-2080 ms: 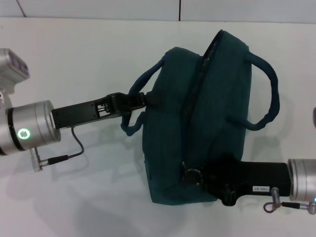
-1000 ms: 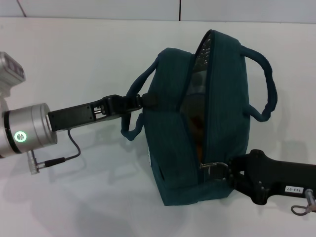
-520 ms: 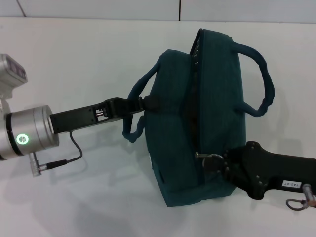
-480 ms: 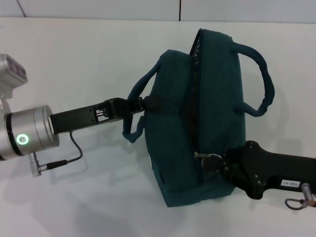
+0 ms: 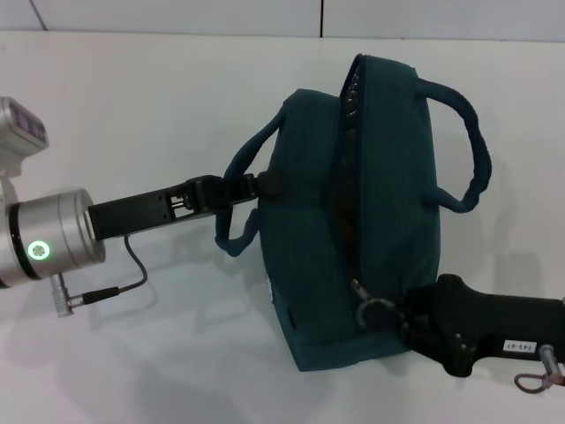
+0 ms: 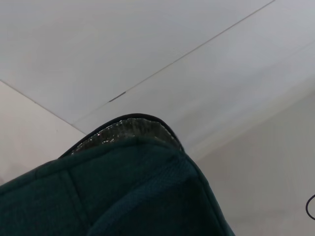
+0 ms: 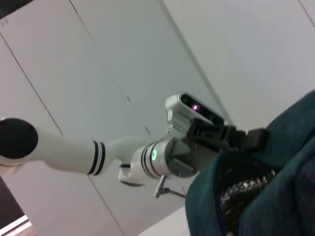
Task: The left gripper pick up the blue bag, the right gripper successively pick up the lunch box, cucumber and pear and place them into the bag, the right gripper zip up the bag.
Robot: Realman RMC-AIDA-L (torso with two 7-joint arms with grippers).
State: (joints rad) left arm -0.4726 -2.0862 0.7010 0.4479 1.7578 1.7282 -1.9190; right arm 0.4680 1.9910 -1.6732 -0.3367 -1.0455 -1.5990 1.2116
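The blue bag [image 5: 388,185] stands on the white table [image 5: 132,97], its zipper line a narrow dark slit along the top. My left gripper [image 5: 250,186] is shut on the bag's near handle [image 5: 231,225] at its left side. My right gripper [image 5: 390,314], black with a white label, is shut on the metal zipper pull [image 5: 365,308] at the bag's near end. The left wrist view shows the bag's fabric [image 6: 123,196] and silvery lining [image 6: 125,129]. In the right wrist view the bag [image 7: 275,196] fills the corner with the left gripper [image 7: 231,136] behind it. Lunch box, cucumber and pear are out of view.
The bag's far handle [image 5: 472,150] loops out to the right. A grey cable [image 5: 124,274] hangs under the left wrist. White table surface lies open to the left and behind the bag, ending at a wall seam [image 5: 321,16].
The bag gaped open a second ago, showing silver lining and something orange; it has closed to a slit. My right gripper has shifted slightly toward the near end with the pull.
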